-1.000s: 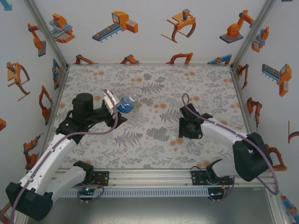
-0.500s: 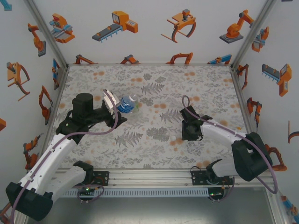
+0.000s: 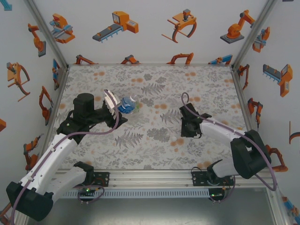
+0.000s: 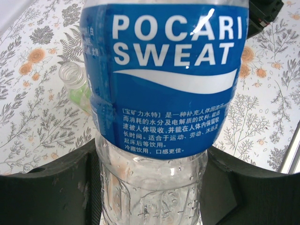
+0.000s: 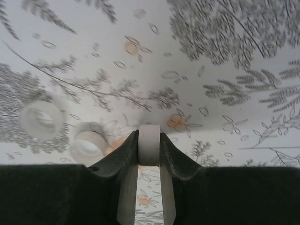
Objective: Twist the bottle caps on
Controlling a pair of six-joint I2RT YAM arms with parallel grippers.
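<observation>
My left gripper [image 3: 114,108] is shut on the lower body of a clear bottle with a blue label [image 3: 126,105], holding it off the table left of centre. In the left wrist view that bottle [image 4: 164,79] sits between the black fingers [image 4: 51,187]. The open neck of a green-tinted bottle [image 4: 75,80] lies on the table behind it. My right gripper [image 5: 149,138] is shut on a small white bottle cap [image 5: 149,151], pinched on edge just above the table. Two more caps [image 5: 41,119] [image 5: 88,147] lie open side up to its left. In the top view the right gripper [image 3: 188,129] points down at the table right of centre.
The table [image 3: 154,79] is covered in a grey fern print with orange flowers. White walls with orange robot pictures [image 3: 117,26] enclose it on three sides. An aluminium rail [image 3: 150,178] runs along the near edge.
The right gripper has closed on the white cap and shifted slightly. The left arm and its bottle have stayed still.
</observation>
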